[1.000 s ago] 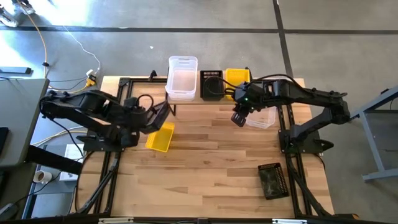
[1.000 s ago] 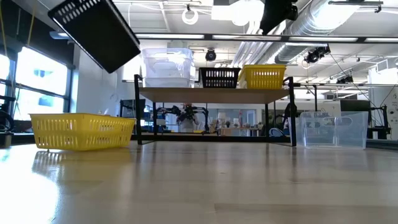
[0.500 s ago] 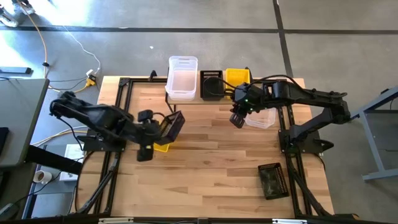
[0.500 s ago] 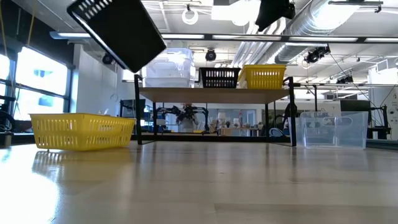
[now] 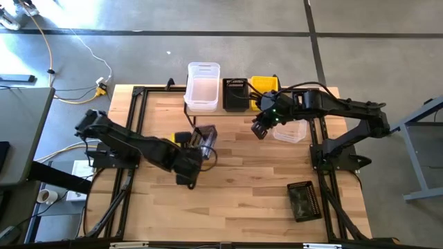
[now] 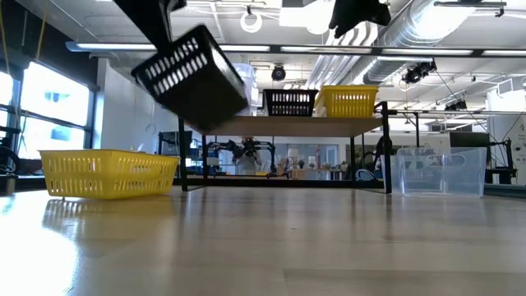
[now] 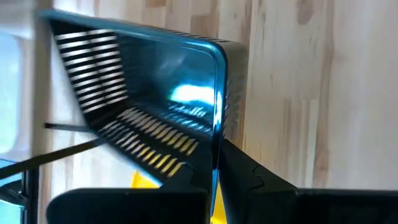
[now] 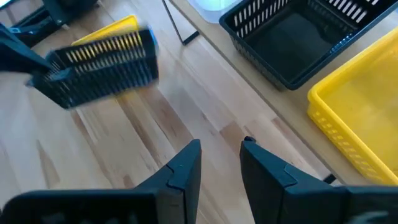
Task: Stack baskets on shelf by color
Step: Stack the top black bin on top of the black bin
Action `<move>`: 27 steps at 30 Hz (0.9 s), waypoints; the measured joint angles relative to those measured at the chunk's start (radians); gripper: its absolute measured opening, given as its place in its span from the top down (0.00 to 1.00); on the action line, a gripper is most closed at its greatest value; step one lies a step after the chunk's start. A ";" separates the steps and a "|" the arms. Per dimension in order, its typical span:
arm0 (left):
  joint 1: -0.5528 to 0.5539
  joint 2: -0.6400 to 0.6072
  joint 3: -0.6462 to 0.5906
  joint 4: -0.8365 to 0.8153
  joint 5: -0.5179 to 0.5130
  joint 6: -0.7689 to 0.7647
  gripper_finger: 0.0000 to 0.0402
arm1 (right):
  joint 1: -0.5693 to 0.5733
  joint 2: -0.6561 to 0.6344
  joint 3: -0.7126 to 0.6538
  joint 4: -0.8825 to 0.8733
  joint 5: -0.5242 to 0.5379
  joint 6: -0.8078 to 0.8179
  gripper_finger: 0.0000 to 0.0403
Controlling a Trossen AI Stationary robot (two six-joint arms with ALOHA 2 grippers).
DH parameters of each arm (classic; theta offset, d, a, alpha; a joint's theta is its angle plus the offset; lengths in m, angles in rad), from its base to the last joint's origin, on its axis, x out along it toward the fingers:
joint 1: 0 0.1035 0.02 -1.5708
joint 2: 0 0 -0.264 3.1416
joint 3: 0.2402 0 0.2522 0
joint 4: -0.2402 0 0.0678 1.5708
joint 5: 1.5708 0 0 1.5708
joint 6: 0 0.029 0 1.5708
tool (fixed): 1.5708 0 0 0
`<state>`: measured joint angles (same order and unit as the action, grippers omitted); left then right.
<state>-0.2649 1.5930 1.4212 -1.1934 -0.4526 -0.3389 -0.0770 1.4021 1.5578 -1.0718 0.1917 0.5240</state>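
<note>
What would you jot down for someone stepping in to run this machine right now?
Left gripper: shut on a black basket, held tilted in the air above the table.
Right gripper: open, empty, in the air in front of the shelf.
On the shelf: clear basket, black mesh basket, yellow basket, side by side.
Not yet stacked: yellow basket on the table, mostly hidden under the left arm in the high view; clear basket on the table near the right arm; another black basket near the table's front right.
</note>
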 joint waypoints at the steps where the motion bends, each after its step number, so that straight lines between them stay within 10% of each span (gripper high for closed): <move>1: 0.003 0.022 0.000 0.002 0.001 0.002 1.00 | -0.001 0.000 0.000 0.001 0.002 0.000 0.76; 27: 0.028 0.284 0.053 0.093 0.052 0.011 1.00 | -0.001 0.000 0.000 0.020 0.043 -0.005 0.76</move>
<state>-0.2365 1.8766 1.4738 -1.1003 -0.4004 -0.3282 -0.0780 1.4021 1.5578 -1.0518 0.2344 0.5194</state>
